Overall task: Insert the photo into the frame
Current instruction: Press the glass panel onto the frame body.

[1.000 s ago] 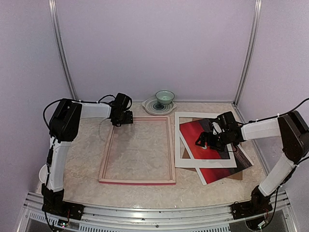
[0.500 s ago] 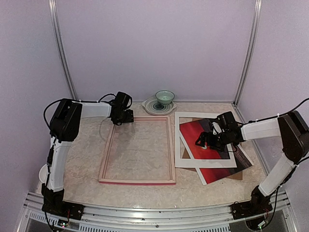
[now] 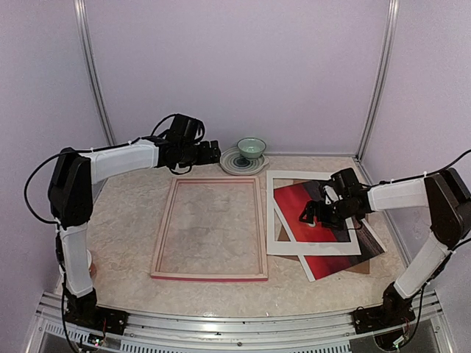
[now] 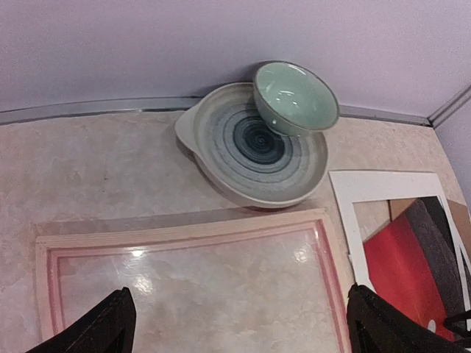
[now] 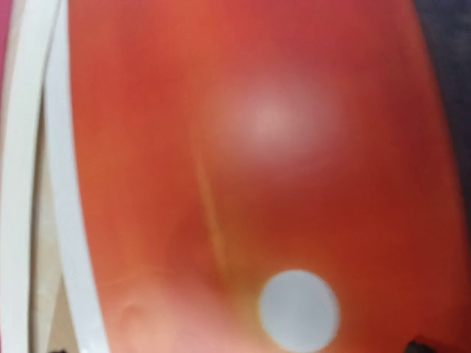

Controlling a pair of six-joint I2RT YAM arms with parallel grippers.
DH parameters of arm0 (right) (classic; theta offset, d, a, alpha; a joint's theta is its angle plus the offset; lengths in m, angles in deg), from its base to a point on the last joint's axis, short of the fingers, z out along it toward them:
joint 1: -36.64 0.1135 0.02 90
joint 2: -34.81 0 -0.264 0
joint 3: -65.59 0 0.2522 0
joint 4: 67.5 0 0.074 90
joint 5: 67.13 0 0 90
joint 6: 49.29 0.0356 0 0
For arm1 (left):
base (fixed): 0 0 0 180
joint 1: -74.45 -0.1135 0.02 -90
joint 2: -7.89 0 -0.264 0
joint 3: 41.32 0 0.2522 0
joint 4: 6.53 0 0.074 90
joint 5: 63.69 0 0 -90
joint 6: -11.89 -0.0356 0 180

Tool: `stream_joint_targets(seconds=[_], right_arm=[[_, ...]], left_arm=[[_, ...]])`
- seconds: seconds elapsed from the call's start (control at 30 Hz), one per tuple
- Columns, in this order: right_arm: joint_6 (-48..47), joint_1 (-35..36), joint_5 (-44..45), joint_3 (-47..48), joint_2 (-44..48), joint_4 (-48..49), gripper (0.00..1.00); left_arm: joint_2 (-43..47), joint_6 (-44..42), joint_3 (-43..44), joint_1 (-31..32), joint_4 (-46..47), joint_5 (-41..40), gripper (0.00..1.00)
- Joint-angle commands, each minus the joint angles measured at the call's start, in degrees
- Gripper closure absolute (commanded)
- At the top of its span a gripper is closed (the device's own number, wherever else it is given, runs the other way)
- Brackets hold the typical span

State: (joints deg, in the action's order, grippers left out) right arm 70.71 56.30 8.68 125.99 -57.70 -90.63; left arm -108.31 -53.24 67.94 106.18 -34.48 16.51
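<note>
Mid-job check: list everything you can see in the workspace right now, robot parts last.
frame: one, pink-red and pale wood, flat at centre-left of the table, no photo in it.
photo: one, red sunset with a white sun dot, right side, under the mat.
mat: one, white, right of the frame, lying on the photo.
backing board: one, brown, showing from beneath the photo.
plate: one, grey with dark blue rings, at the far edge by the back wall.
bowl: one, pale green, on the plate.
table: one, beige marbled.
left pincer: one, black, open, near the plate, holding nothing.
right pincer: one, black, open, low over the photo.
</note>
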Motion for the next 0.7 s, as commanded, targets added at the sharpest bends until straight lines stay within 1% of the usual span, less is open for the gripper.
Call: stream_joint_targets(seconds=[0.0, 0.13, 0.23, 0.3, 0.53, 0.67], right_arm=[[-1.59, -4.17, -1.32, 1.16, 1.86, -2.56, 0.01], [-2.39, -8.29, -1.59, 0.59, 4.09, -3.54, 0.01], [-1.30, -10.51, -0.94, -0.84, 6.33, -3.31, 0.01], [-0.21, -11.58, 0.13, -1.90, 7.60, -3.05, 0.01], [3.12, -13.89, 3.55, -5.38, 11.29, -2.13, 0.01], [4.72, -14.65, 5.30, -6.55, 12.85, -3.60, 0.01]], left_arm=[[1.60, -1.12, -2.80, 6.18, 1.00, 3.86, 0.01], [2.32, -0.35, -4.53, 10.68, 2.77, 7.75, 0.01], [1.91, 0.02, -4.99, 14.08, 3.86, 9.43, 0.01], [1.32, 0.09, -4.98, 16.22, 4.68, 12.22, 0.01], [-2.11, 1.76, -3.82, 21.42, 7.20, 17.41, 0.01], [-4.76, 2.03, -1.74, 24.22, 6.65, 17.98, 0.01]])
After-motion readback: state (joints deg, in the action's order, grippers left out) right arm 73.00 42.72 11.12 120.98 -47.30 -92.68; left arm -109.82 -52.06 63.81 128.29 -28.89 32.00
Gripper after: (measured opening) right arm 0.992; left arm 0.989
